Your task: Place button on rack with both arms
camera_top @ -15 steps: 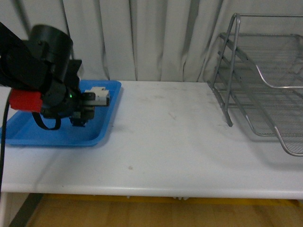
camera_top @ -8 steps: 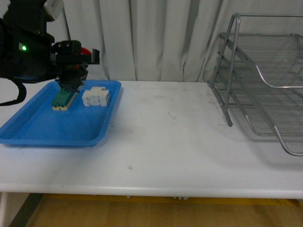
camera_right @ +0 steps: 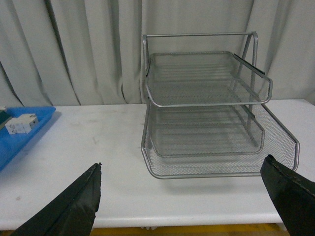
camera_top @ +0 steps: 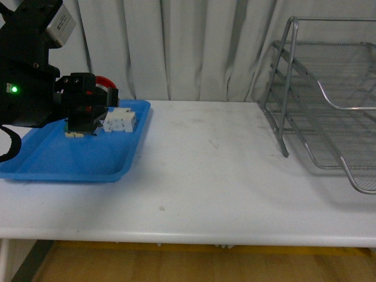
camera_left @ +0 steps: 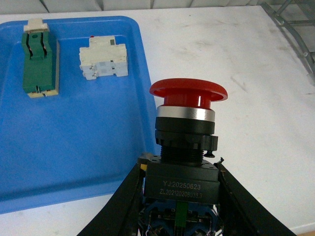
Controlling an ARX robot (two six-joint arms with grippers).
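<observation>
left gripper (camera_left: 179,194): clamped on button (camera_left: 187,129) body
right gripper (camera_right: 184,196): wide open, empty
tip: we carry it level toward rack (camera_right: 206,101)

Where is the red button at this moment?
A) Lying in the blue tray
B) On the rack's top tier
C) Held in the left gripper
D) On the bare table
C: the left wrist view shows the button clamped by its dark body in the left gripper, while the tray holds only the green block and the white block.
</observation>
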